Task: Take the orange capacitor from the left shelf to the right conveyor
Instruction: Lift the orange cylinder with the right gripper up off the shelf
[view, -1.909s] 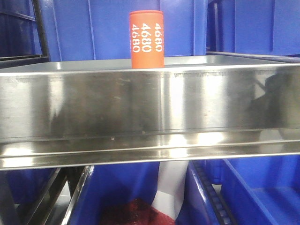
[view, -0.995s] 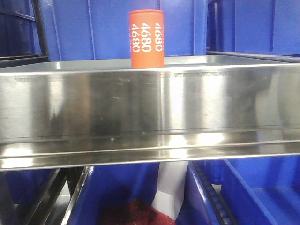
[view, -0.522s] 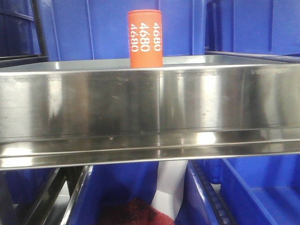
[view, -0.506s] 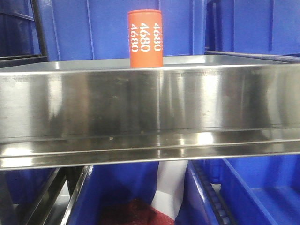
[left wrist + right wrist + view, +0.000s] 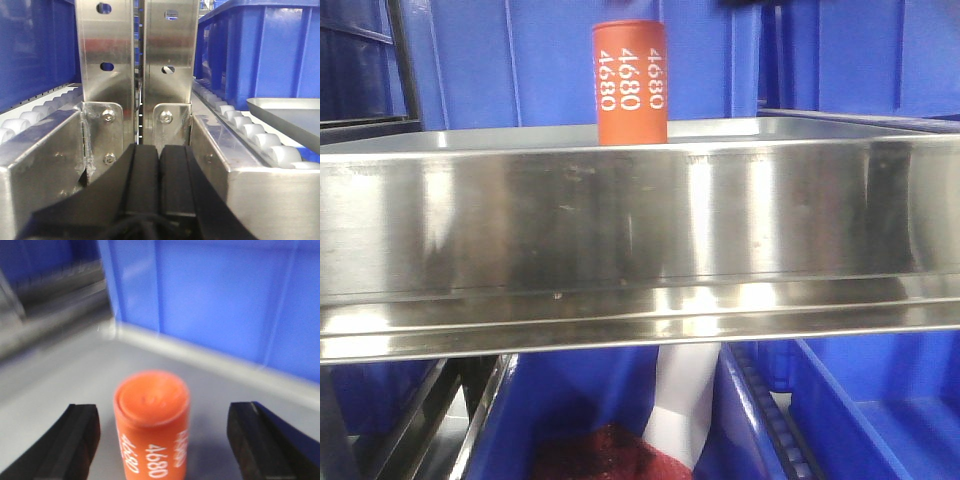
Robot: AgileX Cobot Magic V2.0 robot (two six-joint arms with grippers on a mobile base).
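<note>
The orange capacitor (image 5: 630, 82) stands upright on the left shelf (image 5: 640, 220), behind its tall shiny front lip. In the right wrist view the capacitor (image 5: 152, 425) stands on the grey shelf floor (image 5: 55, 385), between the two black fingers of my right gripper (image 5: 164, 412). That gripper is open, with a gap on each side of the capacitor. My left gripper (image 5: 160, 165) is shut and empty, facing steel uprights. The right conveyor is out of view. Only my right gripper shows in the front view.
Blue plastic bins (image 5: 860, 60) stand behind the shelf and below it (image 5: 880, 410). In the left wrist view, white roller rails (image 5: 245, 127) run on both sides, a silver tray (image 5: 292, 112) lies at the right, and steel uprights (image 5: 137, 55) stand close ahead.
The capacitor stays in place on the shelf, drifting only slightly left in the front view. Reflections on the shelf's front lip have shifted.
</note>
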